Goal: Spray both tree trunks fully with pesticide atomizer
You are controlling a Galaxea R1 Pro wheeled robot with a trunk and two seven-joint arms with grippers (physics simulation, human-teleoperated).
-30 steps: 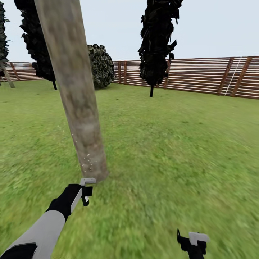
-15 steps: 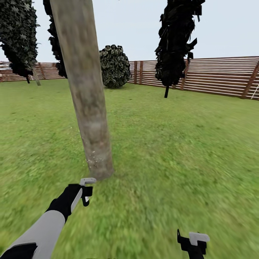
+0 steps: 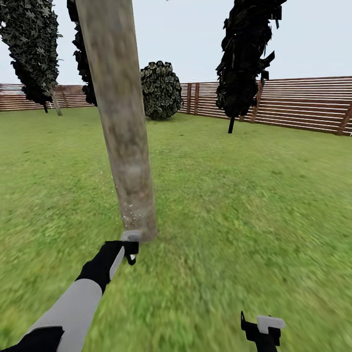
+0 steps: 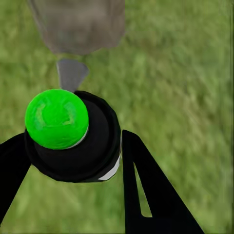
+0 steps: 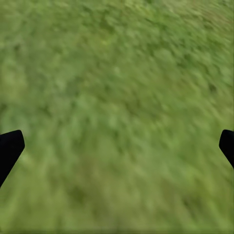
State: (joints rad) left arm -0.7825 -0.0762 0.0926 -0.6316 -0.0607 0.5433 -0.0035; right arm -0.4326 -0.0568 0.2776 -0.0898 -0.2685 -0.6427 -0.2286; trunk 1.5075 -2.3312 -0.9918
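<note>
Black fingers (image 4: 146, 190) of the left gripper (image 4: 73, 161) sit on either side of the sprayer (image 4: 68, 136), clamped on its round black body with the bright green cap facing the wrist camera and the grey nozzle pointing straight at the base of the tree trunk (image 4: 78, 24). From the head camera the left gripper (image 3: 128, 247) is low and right up against the foot of that trunk (image 3: 122, 122), which leans slightly and rises out of the top of the picture; pale specks dot its lower part, quite possibly spray, though I can't be sure. The right gripper (image 3: 261, 330) hangs off to the side over the lawn (image 3: 254, 195), and in its own wrist camera the two fingertips (image 5: 9, 148) sit wide apart at the picture's edges with nothing between them but grass. So the pickup is done and this looks like the spraying step, working on the bottom of the near tree. I'd judge the next move calls for keeping the nozzle aimed at the bark and sweeping up and around so no side is missed, then heading for the second tree. As for containers, the sprayer is the only one, and its contents can't be seen through the black body. Behind stand the wooden fence (image 3: 303, 105), a round bush (image 3: 160, 90) and dark conifers (image 3: 247, 54).
</note>
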